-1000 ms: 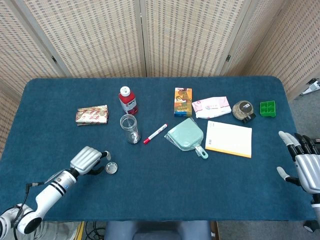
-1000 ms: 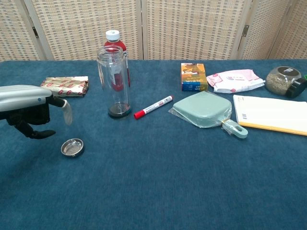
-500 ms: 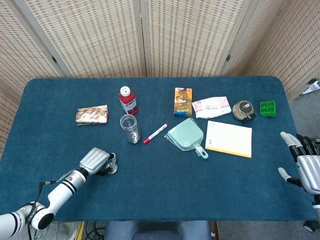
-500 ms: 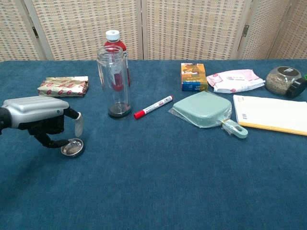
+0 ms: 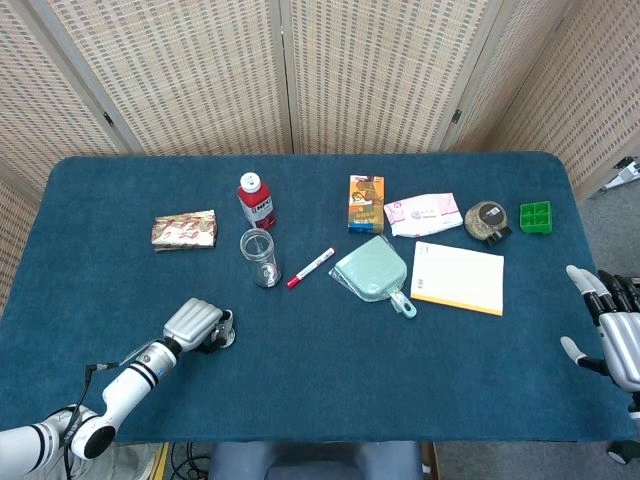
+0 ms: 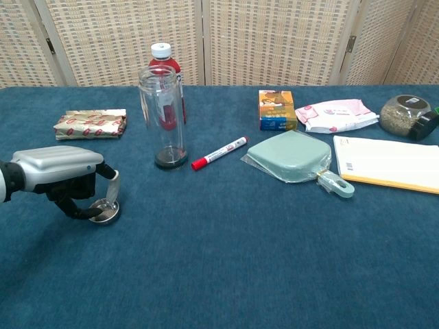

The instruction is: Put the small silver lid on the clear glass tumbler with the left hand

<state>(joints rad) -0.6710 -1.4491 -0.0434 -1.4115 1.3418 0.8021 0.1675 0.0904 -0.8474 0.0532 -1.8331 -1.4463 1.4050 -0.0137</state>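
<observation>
Where fingers (image 6: 110, 186) curl, silver lid (image 6: 104, 210) half-hidden

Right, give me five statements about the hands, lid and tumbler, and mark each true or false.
1. The lid lies on the table. True.
2. The left hand is over the lid, fingers around it. True.
3. The tumbler already has the lid on. False: its top is open.
4. The marker stands inside the tumbler. False: it lies on the table to the tumbler's right.
5. The right hand holds the notepad. False: it is empty, at the table's right edge.
</observation>
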